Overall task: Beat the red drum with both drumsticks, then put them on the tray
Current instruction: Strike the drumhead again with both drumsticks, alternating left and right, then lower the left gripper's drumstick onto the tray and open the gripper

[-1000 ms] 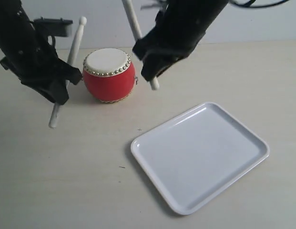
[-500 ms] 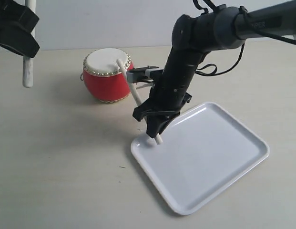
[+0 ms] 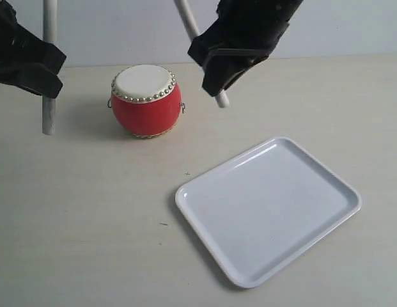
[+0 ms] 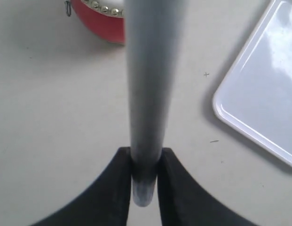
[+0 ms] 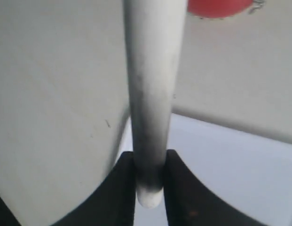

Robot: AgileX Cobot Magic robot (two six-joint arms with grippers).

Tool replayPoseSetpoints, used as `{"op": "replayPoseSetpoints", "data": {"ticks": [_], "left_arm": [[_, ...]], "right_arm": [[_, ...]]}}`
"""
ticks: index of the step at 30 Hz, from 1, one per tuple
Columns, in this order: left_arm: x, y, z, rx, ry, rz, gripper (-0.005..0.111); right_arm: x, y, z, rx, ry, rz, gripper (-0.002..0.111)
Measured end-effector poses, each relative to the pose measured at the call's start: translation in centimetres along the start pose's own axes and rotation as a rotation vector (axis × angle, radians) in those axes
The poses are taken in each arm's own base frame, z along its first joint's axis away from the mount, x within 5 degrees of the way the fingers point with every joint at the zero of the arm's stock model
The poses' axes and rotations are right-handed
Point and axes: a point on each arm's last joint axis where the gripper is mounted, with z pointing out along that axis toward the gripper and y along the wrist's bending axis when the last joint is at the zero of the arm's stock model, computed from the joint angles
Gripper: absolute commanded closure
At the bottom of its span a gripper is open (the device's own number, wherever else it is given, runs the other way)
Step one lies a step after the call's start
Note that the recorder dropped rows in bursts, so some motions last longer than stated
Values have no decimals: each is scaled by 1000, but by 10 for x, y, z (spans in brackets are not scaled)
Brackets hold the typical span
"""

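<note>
The red drum stands upright at the back of the table, its cream skin facing up. Raised at the far left, my left gripper is shut on one whitish drumstick, which hangs nearly vertical to the left of the drum, clear of it. My right gripper hovers just right of the drum, shut on the other drumstick, which tilts; its lower end pokes out below the fingers. The white tray lies flat at the front right with nothing on it. The wrist views show each stick clamped between black fingers.
Bare beige tabletop spreads left of and in front of the tray. A pale wall runs along the back. The left wrist view catches the drum's edge and a tray corner.
My right gripper has lifted from the tray's near-left corner up and back to beside the drum, stick still held. The left gripper and its stick shifted slightly right and down.
</note>
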Motion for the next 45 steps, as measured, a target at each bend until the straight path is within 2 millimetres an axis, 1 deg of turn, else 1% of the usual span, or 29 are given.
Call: {"op": "replayPoseSetpoints", "data": {"ticks": [1, 2, 3, 5, 7, 8, 10, 12, 13, 14, 15, 16, 17, 18, 19, 20, 21, 22, 23, 26, 28, 30, 38, 45], "left_arm": [[1, 0, 2, 1, -1, 0, 107], [2, 0, 5, 9, -4, 2, 107], [4, -2, 8, 30, -2, 16, 107], [6, -5, 10, 68, -5, 34, 107], [6, -9, 12, 106, -10, 68, 107], [5, -14, 14, 118, -11, 91, 107], [4, -26, 23, 137, 5, 132, 107], [0, -46, 48, 147, 34, 217, 107], [-2, -52, 55, 149, 49, 241, 107], [-8, -62, 73, 155, 86, 276, 107], [-13, -68, 82, 161, 98, 294, 107], [-25, -76, 95, 165, 110, 319, 107], [-32, -82, 106, 165, 130, 343, 107], [-43, -92, 123, 152, 173, 396, 107], [-48, -97, 132, 138, 201, 432, 107], [-55, -105, 154, 107, 264, 481, 107], [-61, -116, 171, 72, 308, 522, 107], [-62, -121, 180, 57, 333, 537, 107], [-62, -130, 196, 43, 371, 562, 107], [-61, -142, 215, 48, 398, 573, 107], [-59, -147, 223, 50, 407, 578, 107], [-58, -149, 226, 51, 411, 582, 107], [-58, -155, 229, 104, 394, 526, 107], [-50, -156, 242, 90, 444, 464, 107]], "right_arm": [[2, -1, -5, 34, 2, 4, 108], [5, -3, -16, 109, 7, 25, 108], [8, -6, -21, 167, 10, 46, 108], [11, -9, -26, 221, 19, 59, 108], [22, -10, -29, 256, 38, 69, 108], [32, -13, -30, 260, 56, 89, 108], [52, -27, -36, 272, 76, 151, 108], [81, -51, -52, 302, 52, 248, 108], [89, -56, -56, 305, 35, 273, 108], [98, -64, -62, 302, -15, 312, 108], [102, -69, -65, 303, -44, 335, 108], [106, -72, -68, 291, -98, 349, 108], [107, -73, -68, 284, -116, 351, 108], [107, -73, -67, 275, -151, 340, 108], [106, -73, -66, 269, -162, 332, 108], [106, -72, -64, 253, -178, 308, 108], [105, -71, -63, 245, -185, 283, 108], [104, -71, -63, 244, -190, 271, 108], [103, -72, -63, 247, -198, 256, 108], [102, -72, -64, 256, -211, 238, 108], [101, -73, -64, 261, -219, 228, 108], [101, -73, -64, 265, -228, 224, 108], [100, -74, -65, 270, -238, 220, 108], [99, -74, -65, 264, -245, 225, 108]]}}
